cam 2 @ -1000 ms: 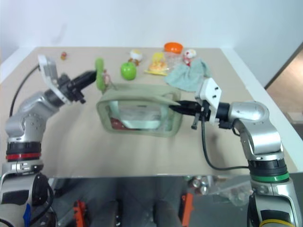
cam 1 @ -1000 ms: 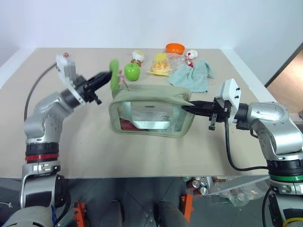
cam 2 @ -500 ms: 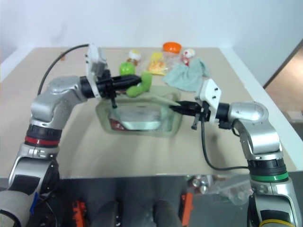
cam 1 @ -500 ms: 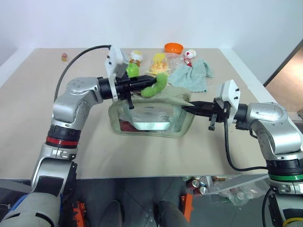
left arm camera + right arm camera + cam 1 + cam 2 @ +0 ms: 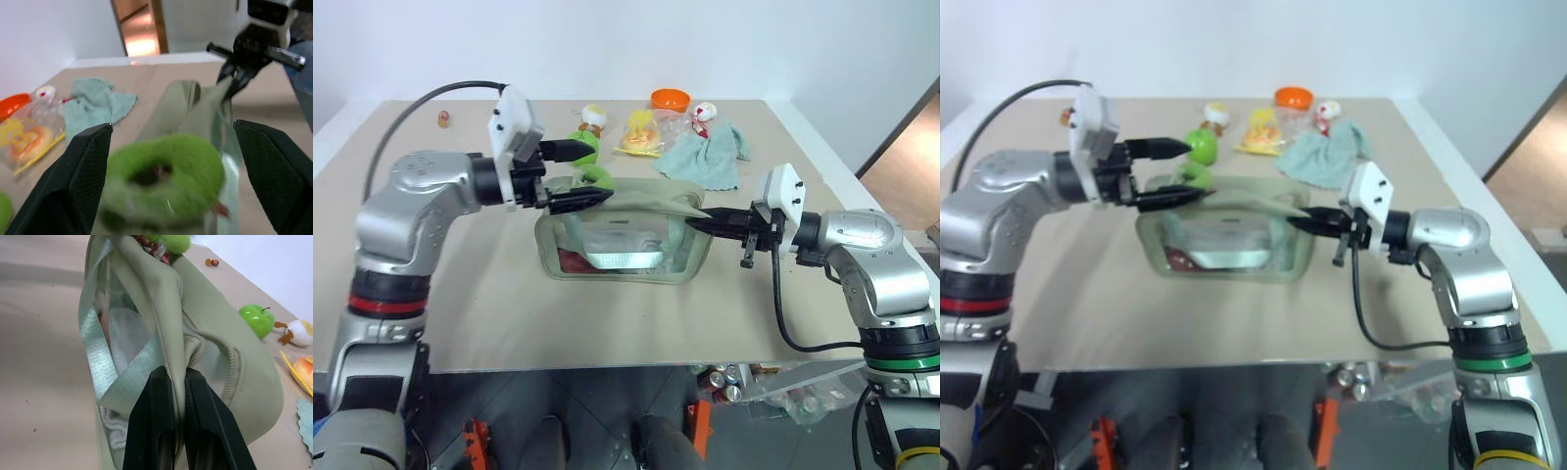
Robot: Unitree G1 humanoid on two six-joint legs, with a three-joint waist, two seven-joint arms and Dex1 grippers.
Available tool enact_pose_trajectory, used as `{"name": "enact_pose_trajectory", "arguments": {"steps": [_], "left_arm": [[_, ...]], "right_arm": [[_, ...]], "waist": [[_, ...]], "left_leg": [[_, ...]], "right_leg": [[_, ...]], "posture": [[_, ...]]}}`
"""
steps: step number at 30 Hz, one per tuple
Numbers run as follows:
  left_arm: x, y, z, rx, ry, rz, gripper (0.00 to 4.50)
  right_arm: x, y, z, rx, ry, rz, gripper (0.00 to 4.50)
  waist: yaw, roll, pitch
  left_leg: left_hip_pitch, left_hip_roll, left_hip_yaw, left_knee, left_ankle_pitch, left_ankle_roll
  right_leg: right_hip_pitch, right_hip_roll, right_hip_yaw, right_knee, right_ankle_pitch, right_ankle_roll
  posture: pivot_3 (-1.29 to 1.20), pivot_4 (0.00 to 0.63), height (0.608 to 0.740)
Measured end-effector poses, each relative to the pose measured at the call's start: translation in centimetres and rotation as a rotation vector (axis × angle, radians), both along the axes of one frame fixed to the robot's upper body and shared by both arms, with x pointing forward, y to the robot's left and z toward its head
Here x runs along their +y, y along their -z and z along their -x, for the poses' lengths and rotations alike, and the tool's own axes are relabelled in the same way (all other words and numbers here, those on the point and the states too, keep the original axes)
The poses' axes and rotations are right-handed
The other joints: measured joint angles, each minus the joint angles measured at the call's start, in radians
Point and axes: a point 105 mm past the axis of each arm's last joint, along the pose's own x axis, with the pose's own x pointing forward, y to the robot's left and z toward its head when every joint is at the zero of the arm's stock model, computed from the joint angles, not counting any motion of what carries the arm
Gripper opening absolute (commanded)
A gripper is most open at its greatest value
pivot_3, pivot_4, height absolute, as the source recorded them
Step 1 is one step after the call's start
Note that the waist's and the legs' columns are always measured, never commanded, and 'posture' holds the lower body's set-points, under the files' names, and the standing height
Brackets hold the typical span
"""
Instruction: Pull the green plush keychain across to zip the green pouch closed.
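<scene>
Two grippers at green pouch (image 5: 622,240), mid-desk. Right gripper (image 5: 697,224) clamps pouch's right end tab. Left gripper (image 5: 592,174) spread wide around green plush keychain (image 5: 164,174), at pouch's left end, not gripping. Risk: pull slips off soft plush, or pouch drags and tab escapes.

Probably a robotics lab or test room rather than a home. Plain white walls, a bare beige table (image 5: 509,323) set out with mixed props along the far edge: orange bowl (image 5: 674,99), toy figures, teal cloth (image 5: 712,157). Loose cans (image 5: 724,380) on the grey floor beneath the near right edge. Orange-lit doorway (image 5: 142,27) far right.
</scene>
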Motion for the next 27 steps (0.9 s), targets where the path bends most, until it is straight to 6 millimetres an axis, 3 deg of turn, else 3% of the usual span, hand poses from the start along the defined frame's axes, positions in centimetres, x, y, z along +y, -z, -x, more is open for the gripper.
{"name": "enact_pose_trajectory", "arguments": {"steps": [10,16,20,22,23,24,27], "left_arm": [[4.3,3.8,1.8,0.071,-0.287,0.102,3.97],[4.6,6.1,1.6,0.117,-0.383,0.19,3.97],[4.1,6.1,1.6,0.102,-0.372,0.232,3.1],[3.8,6.3,1.5,0.109,-0.364,0.234,2.53],[3.7,6.4,1.5,0.113,-0.362,0.232,2.0],[3.6,6.6,1.2,0.113,-0.364,0.24,1.74],[3.5,6.8,1.0,0.121,-0.368,0.247,0.84]], "right_arm": [[0.2,0.0,-0.5,-0.003,-0.025,0.002,0.0],[0.1,0.0,-0.7,-0.002,-0.027,0.006,0.0],[0.1,0.0,-0.7,-0.001,-0.027,0.006,0.0],[0.1,0.0,-0.7,-0.001,-0.027,0.006,0.0],[0.1,0.0,-0.7,0.002,-0.027,0.005,0.0],[0.1,0.1,-0.7,0.022,-0.024,-0.003,0.59],[0.1,0.2,-0.5,0.055,-0.025,-0.013,1.3]], "waist": [[0.0,0.0,0.0],[0.002,0.0,0.0],[0.002,0.0,0.0],[0.002,0.0,0.0],[0.002,0.0,0.0],[0.002,0.0,0.0],[0.002,0.0,0.0]], "left_leg": [[0.002,0.0,0.0,0.0,0.0,0.0],[0.003,0.0,0.0,0.001,0.0,0.0],[0.004,0.0,0.001,0.0,0.0,0.0],[0.004,0.0,0.001,0.0,0.0,0.0],[0.004,0.0,0.001,0.0,0.0,0.0],[0.004,0.0,0.001,0.0,0.0,0.0],[0.004,0.0,0.001,0.0,0.0,0.0]], "right_leg": [[0.001,0.0,0.0,0.0,0.001,-0.001],[0.002,0.0,0.001,0.0,0.001,-0.001],[0.003,0.0,0.001,0.0,0.001,-0.002],[0.003,0.0,0.001,0.0,0.001,-0.002],[0.003,0.0,0.001,0.0,0.001,-0.002],[0.003,0.001,0.001,0.0,0.001,-0.002],[0.003,0.001,0.001,0.0,0.001,-0.002]], "posture": [[0.0,0.15,0.74],[0.0,0.15,0.74],[0.0,0.15,0.74],[0.0,0.15,0.74],[0.0,0.15,0.74],[0.0,0.15,0.74],[0.0,0.15,0.74]]}}
